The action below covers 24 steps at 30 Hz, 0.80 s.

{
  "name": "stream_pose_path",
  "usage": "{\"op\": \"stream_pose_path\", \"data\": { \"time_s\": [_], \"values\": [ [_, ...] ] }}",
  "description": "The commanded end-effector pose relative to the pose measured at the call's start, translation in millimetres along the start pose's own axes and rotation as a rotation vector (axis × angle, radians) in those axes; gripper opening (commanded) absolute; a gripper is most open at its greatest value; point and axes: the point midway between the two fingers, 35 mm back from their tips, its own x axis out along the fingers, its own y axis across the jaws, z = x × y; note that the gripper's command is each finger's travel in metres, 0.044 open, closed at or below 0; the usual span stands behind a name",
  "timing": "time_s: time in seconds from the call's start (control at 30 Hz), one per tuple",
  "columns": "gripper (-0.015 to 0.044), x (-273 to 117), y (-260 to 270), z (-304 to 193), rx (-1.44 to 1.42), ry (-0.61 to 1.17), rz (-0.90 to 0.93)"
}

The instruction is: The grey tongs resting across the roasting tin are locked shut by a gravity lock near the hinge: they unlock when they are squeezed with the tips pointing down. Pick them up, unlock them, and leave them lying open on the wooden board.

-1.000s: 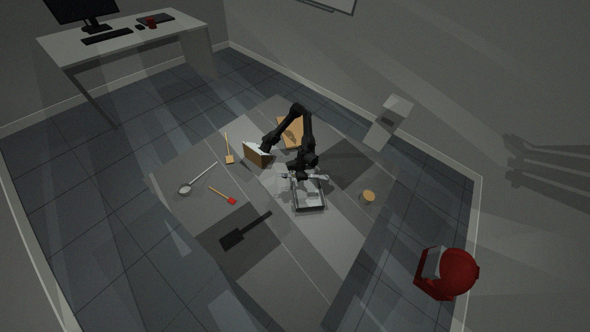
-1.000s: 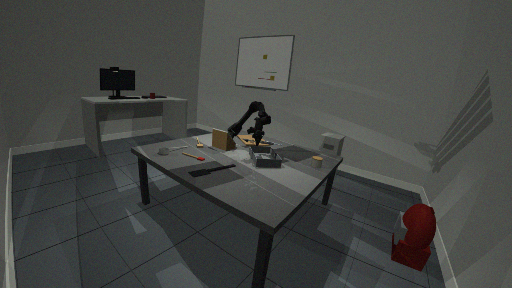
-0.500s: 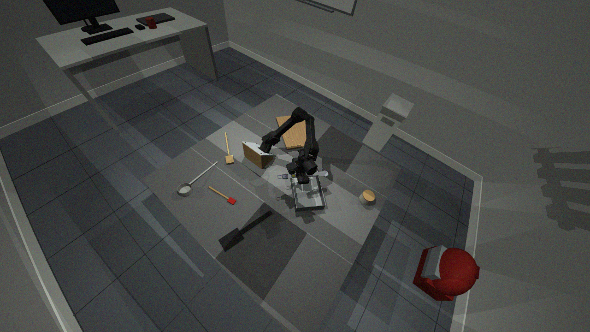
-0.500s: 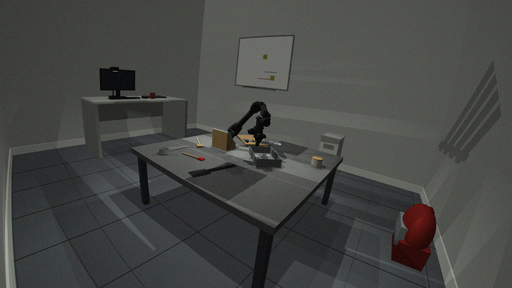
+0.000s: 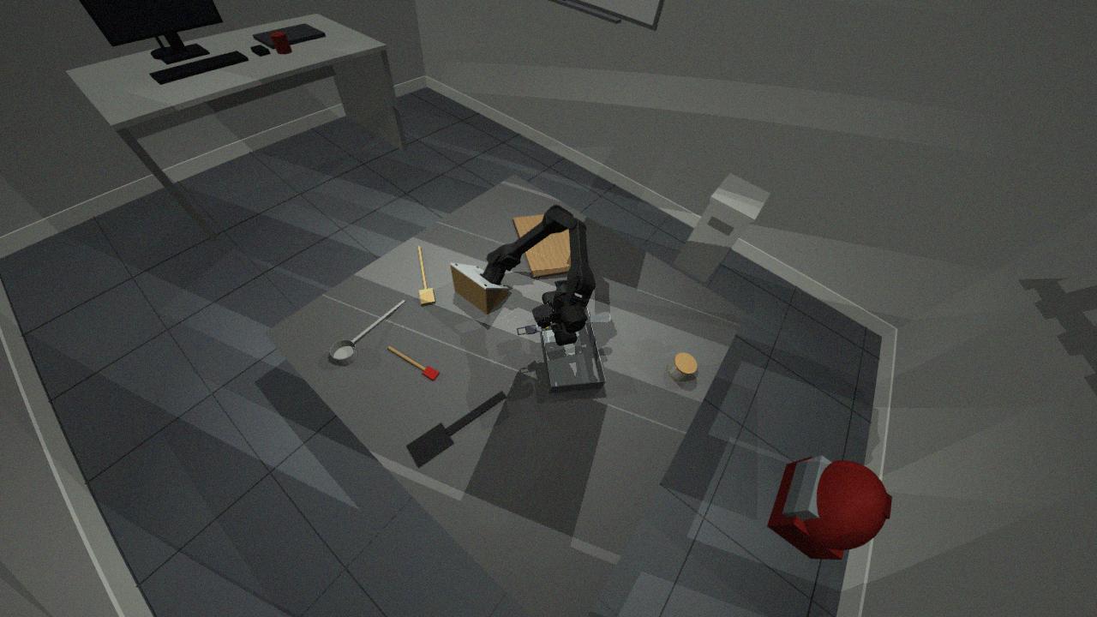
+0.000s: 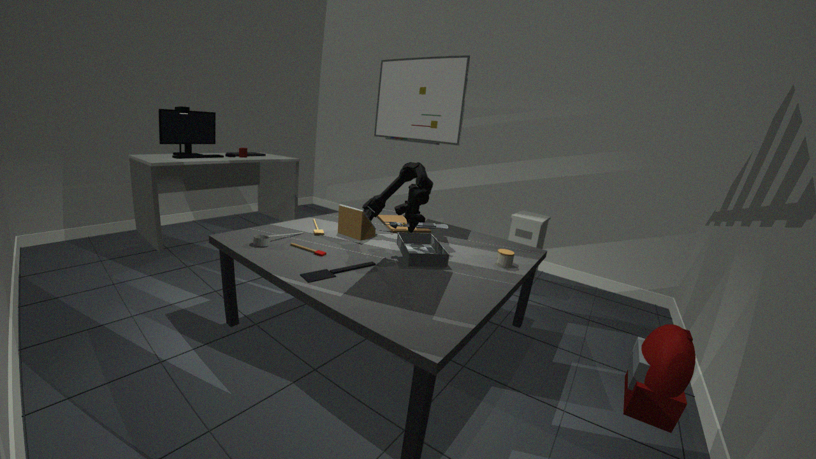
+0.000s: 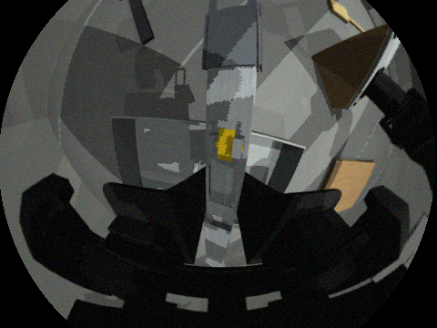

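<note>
Tin [image 5: 572, 386] [image 6: 424, 261] before board [image 5: 551, 272] [image 6: 392, 218] | tub [image 5: 684, 365] [image 6: 505, 258] right of tin | turner [image 5: 431, 445] [image 6: 318, 275] left

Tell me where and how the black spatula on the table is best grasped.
Probably mid-handle, coming from above with the jaws across its length. The black spatula lies flat, and its handle is straight and much narrower than the broad blade.
</note>
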Motion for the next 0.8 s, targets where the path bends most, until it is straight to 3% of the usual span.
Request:
{"op": "stream_pose_path", "data": {
  "time_s": [0.0, 0.77],
  "values": [
    [-0.0150, -0.8, -1.3, -2.6, 0.012, 0.000, 0.001],
    [-0.0150, -33.2, -81.3, -108.9, 0.511, 0.028, 0.005]
  ]
}}
